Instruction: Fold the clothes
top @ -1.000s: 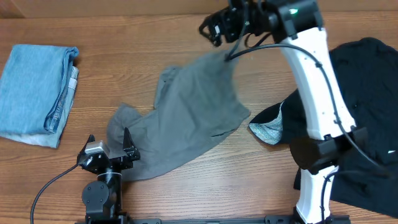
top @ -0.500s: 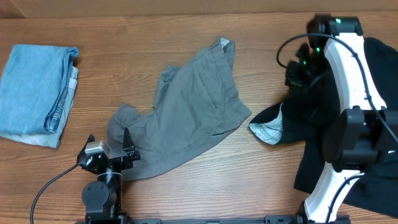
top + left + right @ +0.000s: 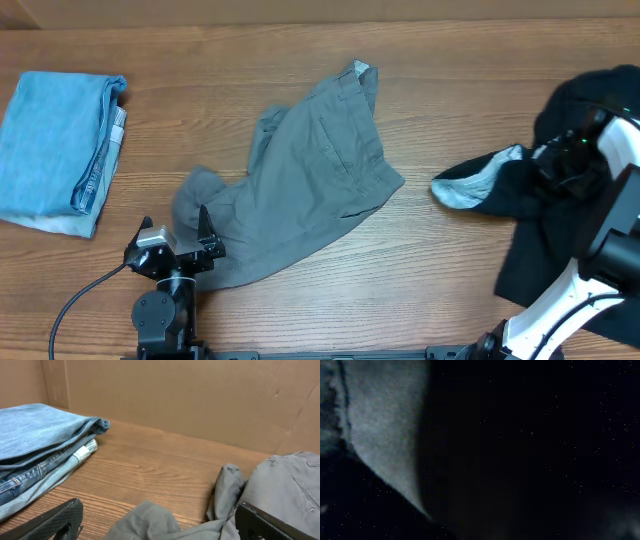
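On table [image 3: 450, 70], centre: grey shorts [image 3: 310, 185], spread out but rumpled, lying aslant from near-left to far-right; waistband end toward the far edge, pale inside showing at that corner.
Near-left end of shorts: bunched into a raised fold, just beside the left gripper.
Far left of table: blue garment [image 3: 55, 150], denim, folded into a neat stack, well apart from the shorts; seams and a pale label showing along its right side.
Right side of table: black garment [image 3: 600, 110], heaped and unfolded, running off the picture's right edge; one flap reaching toward the shorts, apart from them.
Flap tip: pale lining [image 3: 465, 188], turned outward.
Left gripper [image 3: 175, 228]: at the near edge, jaws spread wide, holding nothing; fingers [image 3: 52, 521] at either side of the wrist view, grey cloth between and just ahead.
Right gripper [image 3: 552, 170]: down in the black garment, closed on its cloth; fingertips hidden by folds; wrist view filled by dark fabric with a pale patch at upper left.
Backdrop, left wrist view: brown board wall [image 3: 175, 400] behind the table.
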`<state>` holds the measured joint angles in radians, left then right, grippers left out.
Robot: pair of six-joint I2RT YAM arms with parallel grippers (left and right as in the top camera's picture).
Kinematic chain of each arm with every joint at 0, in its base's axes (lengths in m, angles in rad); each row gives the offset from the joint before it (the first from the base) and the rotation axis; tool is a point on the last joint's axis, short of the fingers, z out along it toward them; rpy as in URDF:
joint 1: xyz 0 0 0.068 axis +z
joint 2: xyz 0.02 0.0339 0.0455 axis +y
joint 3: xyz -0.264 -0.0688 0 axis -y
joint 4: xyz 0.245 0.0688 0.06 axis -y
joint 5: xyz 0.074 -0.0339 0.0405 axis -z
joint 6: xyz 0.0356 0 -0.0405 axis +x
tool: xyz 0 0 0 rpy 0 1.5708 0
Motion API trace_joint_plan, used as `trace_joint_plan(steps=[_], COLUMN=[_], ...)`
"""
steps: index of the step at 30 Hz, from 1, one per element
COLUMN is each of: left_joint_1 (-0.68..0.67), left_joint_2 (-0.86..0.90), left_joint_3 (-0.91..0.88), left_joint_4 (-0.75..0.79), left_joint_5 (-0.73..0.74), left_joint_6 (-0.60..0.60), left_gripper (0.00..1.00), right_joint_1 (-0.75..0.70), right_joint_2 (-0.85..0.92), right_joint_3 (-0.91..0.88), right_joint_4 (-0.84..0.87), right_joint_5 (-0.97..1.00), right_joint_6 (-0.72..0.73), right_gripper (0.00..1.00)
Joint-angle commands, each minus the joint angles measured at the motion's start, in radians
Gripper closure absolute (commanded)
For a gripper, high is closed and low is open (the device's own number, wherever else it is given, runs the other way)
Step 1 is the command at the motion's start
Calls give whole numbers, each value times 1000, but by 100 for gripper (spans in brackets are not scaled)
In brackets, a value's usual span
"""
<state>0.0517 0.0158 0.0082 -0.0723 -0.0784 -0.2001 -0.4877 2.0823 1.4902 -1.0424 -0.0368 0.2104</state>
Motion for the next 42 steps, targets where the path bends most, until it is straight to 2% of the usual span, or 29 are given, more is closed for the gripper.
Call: trace_joint_plan(steps=[1, 4, 7, 10, 11, 12, 13, 15, 16, 17, 18, 19, 21, 26, 29, 35, 37, 38, 39, 40, 42], left_joint_1=[-6, -6, -6, -6, -6, -6, -6, -6, -6, -6, -6, -6, -6, -6, -6, -6, -6, -6, -6, -6, -6], left_joint_2=[-5, -5, -5, -5, -5, -5, -5, -5, -5, -5, -5, -5, -5, -5, -5, -5, -5, -5, -5, -5, -5], left_joint_3=[-3, -3, -3, -3, -3, -3, -3, -3, -3, -3, -3, -3, -3, -3, -3, -3, -3, -3, -3, -3, -3], left_joint_4=[2, 2, 2, 2, 2, 2, 2, 2, 2, 2, 2, 2, 2, 2, 2, 2, 2, 2, 2, 2, 2], left_joint_5=[9, 9, 9, 9, 9, 9, 9, 9, 9, 9, 9, 9, 9, 9, 9, 9, 9, 9, 9, 9, 9], left_joint_6=[20, 20, 20, 20, 20, 20, 20, 20, 20, 20, 20, 20, 20, 20, 20, 20, 20, 20, 20, 20, 20], left_gripper=[0, 0, 0, 0, 0, 0, 0, 0, 0, 0, 0, 0, 0, 0, 0, 0, 0, 0, 0, 0, 0], right_joint_1=[-106, -187, -262, -280, -277, -272, -266, -259, -258, -258, -256, -251, -232, -223, -220, -207, -197, -191, -185, -180, -180], right_joint_2=[-16, -16, -17, -17, -17, -17, -17, -19, -22, -24, -24, -24, -26, -25, -25, -25, -25, -26, -26, -28, -58], right_joint_3=[-5, -2, 50, 185, 263, 330, 408, 580, 688, 765, 808, 812, 737, 361, 122, -97, -112, -111, -108, -104, 0], right_joint_4=[58, 86, 111, 92, 74, 49, 7, -139, -276, -411, -534, -627, -652, -588, -439, -259, -245, -243, -244, -249, -326], right_joint_5=[167, 268, 272, 191, 101, 72, 44, -50, -129, -179, -182, -191, -198, -264, -259, -234, -234, -235, -236, -249, -355], right_joint_6=[8, -5, -5, -23, -80, -87, -87, -85, -82, -58, -21, 4, 32, 145, 154, 164, 164, 159, 138, 122, 13], right_gripper=[96, 96, 96, 96, 96, 92, 80, 34, 28, 26, 24, 17, 0, 0, 0, 0, 5, 21, 64, 96, 96])
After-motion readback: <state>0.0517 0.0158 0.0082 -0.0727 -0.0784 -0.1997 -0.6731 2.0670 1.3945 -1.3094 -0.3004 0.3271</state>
